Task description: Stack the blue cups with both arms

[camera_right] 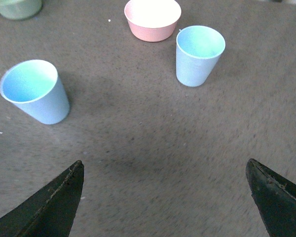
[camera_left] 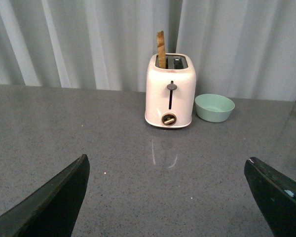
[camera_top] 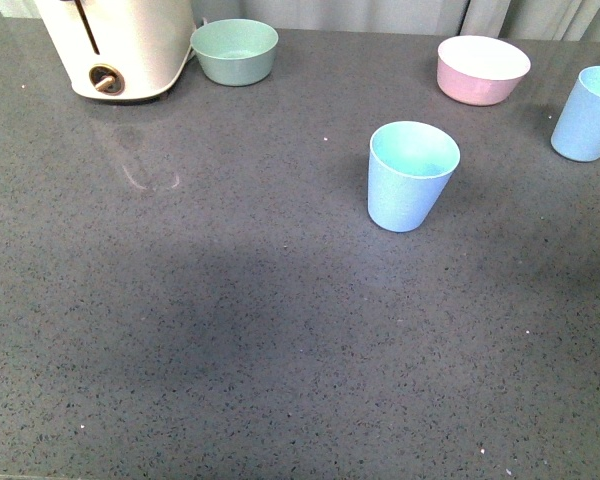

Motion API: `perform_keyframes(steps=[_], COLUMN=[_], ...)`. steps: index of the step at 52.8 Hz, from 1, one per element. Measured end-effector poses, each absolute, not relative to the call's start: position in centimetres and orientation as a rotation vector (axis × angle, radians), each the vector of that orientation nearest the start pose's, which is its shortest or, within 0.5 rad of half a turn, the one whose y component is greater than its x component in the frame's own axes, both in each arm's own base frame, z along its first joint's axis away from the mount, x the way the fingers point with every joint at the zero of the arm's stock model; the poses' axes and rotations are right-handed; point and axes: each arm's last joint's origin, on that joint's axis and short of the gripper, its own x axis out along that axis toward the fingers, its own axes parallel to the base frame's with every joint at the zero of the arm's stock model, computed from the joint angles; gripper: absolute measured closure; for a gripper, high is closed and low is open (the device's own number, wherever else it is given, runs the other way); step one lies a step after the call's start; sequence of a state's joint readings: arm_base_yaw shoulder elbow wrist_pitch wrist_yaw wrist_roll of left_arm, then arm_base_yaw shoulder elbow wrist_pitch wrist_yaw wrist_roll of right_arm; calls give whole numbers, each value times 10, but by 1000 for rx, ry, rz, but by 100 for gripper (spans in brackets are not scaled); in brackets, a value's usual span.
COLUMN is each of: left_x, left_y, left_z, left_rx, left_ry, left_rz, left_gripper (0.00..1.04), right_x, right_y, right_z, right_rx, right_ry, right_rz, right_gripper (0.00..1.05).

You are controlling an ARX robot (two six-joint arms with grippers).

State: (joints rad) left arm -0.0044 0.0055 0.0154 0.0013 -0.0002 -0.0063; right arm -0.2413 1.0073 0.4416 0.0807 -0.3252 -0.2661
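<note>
Grey counter (camera_top: 230, 330), blue cup (camera_top: 412, 180), second blue cup (camera_top: 590, 115)

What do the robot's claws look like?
Both the left gripper and right gripper have two black, pointy, wedge-shaped fingers. One left finger carries a tiny pale blue speck. No cables show, and nothing more of the arms is in view.

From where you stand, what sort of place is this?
Probably a kitchen counter, perhaps staged: a toaster, a green bowl, a pink bowl and blue cups on a speckled grey worktop.
</note>
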Motion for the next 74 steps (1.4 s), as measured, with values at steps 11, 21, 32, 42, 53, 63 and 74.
perform_keyframes(steps=[11, 21, 32, 42, 53, 63, 74], left_x=[97, 97, 97, 97, 97, 97, 97], left_y=[0, 0, 0, 0, 0, 0, 0], left_z=[168, 168, 168, 168, 168, 168, 168], left_rx=[-6, -7, -6, -6, -6, -6, -7], left_ry=[-11, -11, -11, -11, -11, -11, -11], left_rz=[-4, -4, -4, -4, -4, -4, -4], left_gripper=[9, 9, 9, 9, 9, 9, 9], right_x=[286, 342, 384, 410, 429, 441, 449], right_y=[-58, -59, -52, -45, -41, -39, -41], right_z=[199, 198, 194, 182, 167, 154, 140], right_rx=[-342, -448, -527, -557, -568, -567, -548], right_ry=[576, 630, 662, 699, 737, 765, 802], right_rz=[221, 285, 336, 368, 380, 392, 387], right_gripper=[9, 9, 9, 9, 9, 9, 25])
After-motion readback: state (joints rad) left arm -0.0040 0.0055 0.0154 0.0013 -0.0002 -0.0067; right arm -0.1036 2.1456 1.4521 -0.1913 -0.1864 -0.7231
